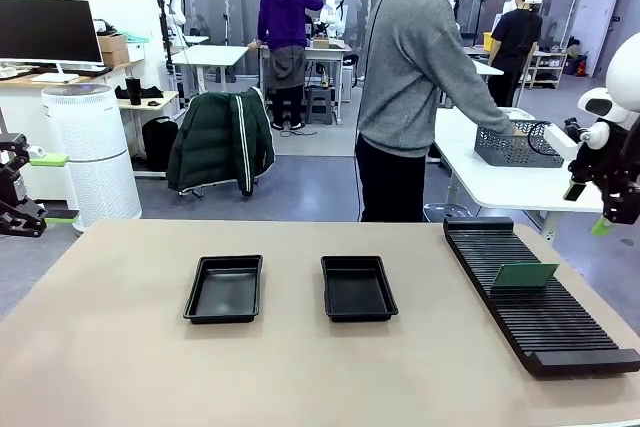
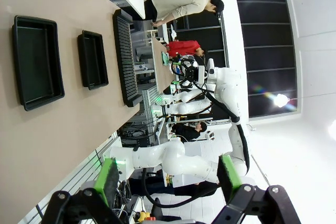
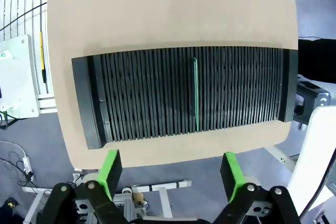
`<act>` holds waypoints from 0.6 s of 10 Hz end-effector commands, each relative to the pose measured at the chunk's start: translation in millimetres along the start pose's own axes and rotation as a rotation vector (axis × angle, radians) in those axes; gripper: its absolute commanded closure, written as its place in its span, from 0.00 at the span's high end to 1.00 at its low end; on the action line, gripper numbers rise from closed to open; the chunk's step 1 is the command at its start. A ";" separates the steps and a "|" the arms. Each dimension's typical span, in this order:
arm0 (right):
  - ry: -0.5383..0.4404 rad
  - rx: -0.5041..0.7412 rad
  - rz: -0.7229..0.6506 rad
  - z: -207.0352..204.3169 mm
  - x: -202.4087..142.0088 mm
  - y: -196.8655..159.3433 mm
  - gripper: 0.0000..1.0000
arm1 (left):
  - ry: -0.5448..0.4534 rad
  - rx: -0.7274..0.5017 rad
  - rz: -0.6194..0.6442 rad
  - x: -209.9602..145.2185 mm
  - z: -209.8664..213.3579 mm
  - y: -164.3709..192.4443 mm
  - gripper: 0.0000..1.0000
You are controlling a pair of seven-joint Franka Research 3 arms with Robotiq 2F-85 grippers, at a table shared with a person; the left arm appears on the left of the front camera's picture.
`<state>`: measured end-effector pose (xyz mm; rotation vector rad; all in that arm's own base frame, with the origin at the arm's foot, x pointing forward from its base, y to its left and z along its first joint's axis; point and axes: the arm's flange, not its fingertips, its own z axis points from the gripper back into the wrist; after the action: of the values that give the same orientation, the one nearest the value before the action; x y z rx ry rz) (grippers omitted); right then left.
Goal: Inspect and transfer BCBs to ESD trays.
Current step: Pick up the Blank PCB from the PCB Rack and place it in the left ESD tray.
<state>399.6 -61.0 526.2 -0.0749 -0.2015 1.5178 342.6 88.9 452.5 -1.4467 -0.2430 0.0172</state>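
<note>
The right tool (image 3: 170, 172), a black two-finger gripper with green pads, has its jaws wide apart and grips nothing. It hangs raised at the right side of the counter (image 1: 300, 377), a broad beige tabletop, and looks down on the long black ribbed rack (image 3: 142, 98). The rack lies along the counter's right side.

One thin, flat green circuit board (image 3: 196, 93) stands on edge in a slot about midway along the rack. From the wrist it is seen edge-on as a narrow green line, and from the front (image 1: 525, 274) as a small green panel rising above the ribs.

The left tool (image 2: 168, 179) is also spread wide and empty. It is off the counter's left side, well apart from everything on it.

Two shallow black plastic trays (image 1: 225, 289) (image 1: 357, 289) with flared rims sit side by side near the middle of the counter. They do not touch each other or the rack, and their floors are bare.

Beyond the far edge a person in a grey sweater (image 1: 415, 77) stands turned toward a white table. One hand is at a grey mesh basket (image 1: 515, 145) on it.
</note>
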 end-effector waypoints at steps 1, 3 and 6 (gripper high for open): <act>-0.003 0.000 -0.009 3.6 -2.7 0.8 1.00 | -0.003 0.000 0.000 0.0 0.8 0.1 1.00; -0.003 0.000 -0.009 3.6 -2.7 0.8 1.00 | -0.003 0.000 0.000 0.0 0.8 0.1 1.00; -0.005 -0.006 -0.010 3.3 -4.5 0.5 1.00 | -0.003 0.000 0.000 0.0 0.8 0.1 1.00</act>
<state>398.4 -66.1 529.0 -0.0746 -0.2107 1.5072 342.6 88.9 452.5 -1.4467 -0.2430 0.0172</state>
